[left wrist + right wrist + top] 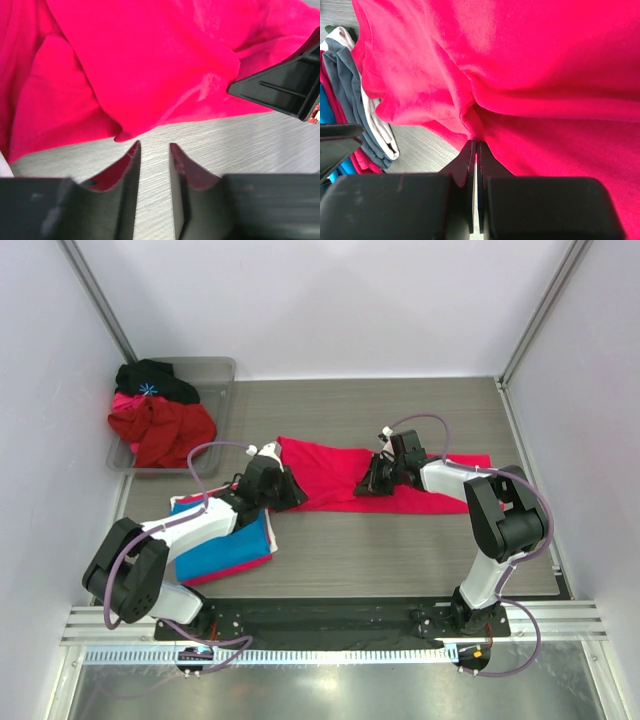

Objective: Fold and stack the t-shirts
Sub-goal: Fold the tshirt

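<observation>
Right jaws on crimson-pink t-shirt (pixel 330 475) hem

a crimson-pink t-shirt (pixel 335 478), a bright blue t-shirt (pixel 230 548), a grey streaked table (pixel 400 550).

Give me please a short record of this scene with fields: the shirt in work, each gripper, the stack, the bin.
shirt in work: crimson-pink tee, lying across mid-table
left gripper: open, at the tee's edge, holding nothing
right gripper: shut on a fold of the tee
stack: folded blue tee on top, near left
bin: far left, red and black clothes inside
</observation>
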You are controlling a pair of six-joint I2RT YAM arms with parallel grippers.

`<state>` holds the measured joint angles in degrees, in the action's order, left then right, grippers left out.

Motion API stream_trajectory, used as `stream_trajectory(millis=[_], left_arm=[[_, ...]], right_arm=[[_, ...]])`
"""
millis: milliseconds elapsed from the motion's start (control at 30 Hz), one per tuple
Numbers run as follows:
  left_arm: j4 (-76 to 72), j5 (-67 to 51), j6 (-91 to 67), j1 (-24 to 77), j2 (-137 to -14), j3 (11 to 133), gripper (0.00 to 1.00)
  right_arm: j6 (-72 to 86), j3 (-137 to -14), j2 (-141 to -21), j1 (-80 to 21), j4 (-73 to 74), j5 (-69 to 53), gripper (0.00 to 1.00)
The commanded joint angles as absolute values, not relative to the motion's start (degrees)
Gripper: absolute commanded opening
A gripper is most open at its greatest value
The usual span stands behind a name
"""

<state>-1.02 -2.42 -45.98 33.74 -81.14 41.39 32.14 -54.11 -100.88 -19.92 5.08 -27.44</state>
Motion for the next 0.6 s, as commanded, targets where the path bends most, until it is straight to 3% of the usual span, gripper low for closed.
stream_trajectory(millis=[0,67,133,467,567], left_arm=[[-0.2,-2.6,-45.9,33.9,-80.1,43.2,0.32],[-0.2,-1.2,-45.4,33.8,-80.1,42.6,0.41],[-0.2,-0.5,-44.7,33.8,-80.7,42.5,0.43],[-2.3,-0.5,-43.8,33.9,-87.1,43.4,0.44],[-3.3,-0.9,-43.7,33.9,-89.0,44.3,0.37]], right_arm=[[33.1,-56.2,-99.7,-20.3,5.2,-28.8,0.02],[33.1,-56.3,-99.8,-20.3,5.4,-28.6,0.05],[33.0,-56.4,-100.1,-20.3,5.4,-28.7,0.08],[32.1,-56.4,-99.9,-20.2,5.4,-28.5,0.18],[31.9,-56.7,-99.9,-20.3,5.5,-28.7,0.19]])
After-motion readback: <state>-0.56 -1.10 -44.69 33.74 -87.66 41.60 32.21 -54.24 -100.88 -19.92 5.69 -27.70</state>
